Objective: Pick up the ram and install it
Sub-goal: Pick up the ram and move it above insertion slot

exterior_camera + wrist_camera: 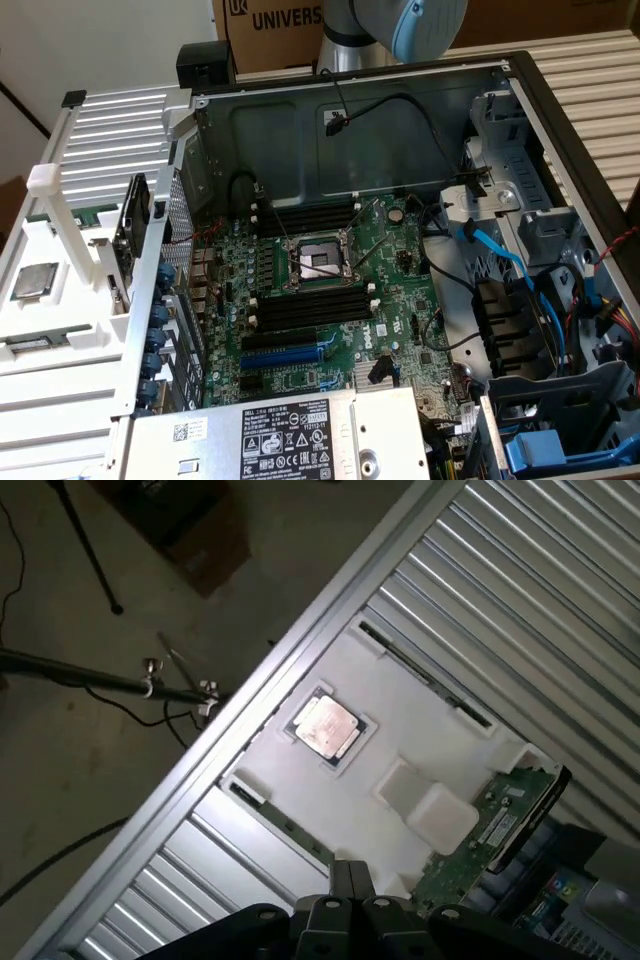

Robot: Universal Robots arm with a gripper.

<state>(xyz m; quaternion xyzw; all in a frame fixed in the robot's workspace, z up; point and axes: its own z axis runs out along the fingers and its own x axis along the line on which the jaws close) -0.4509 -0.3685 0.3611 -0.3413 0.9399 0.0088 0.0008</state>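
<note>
I judge nothing is done yet. The thin green ram stick (pixel 40 343), as far as I can make out, lies in a groove near the white plastic tray's (pixel 70 310) edge. My black gripper (pixel 350 880) hovers above that tray, narrow and empty. The motherboard's long black memory slots (pixel 310 305) sit bare.

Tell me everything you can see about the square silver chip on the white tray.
The chip is a flat square with a dull silver metal top and a thin dark edge. It lies level, top up, in a square recess of the white tray, to the exterior view's left of the open computer case. Only the tray touches it.
</note>
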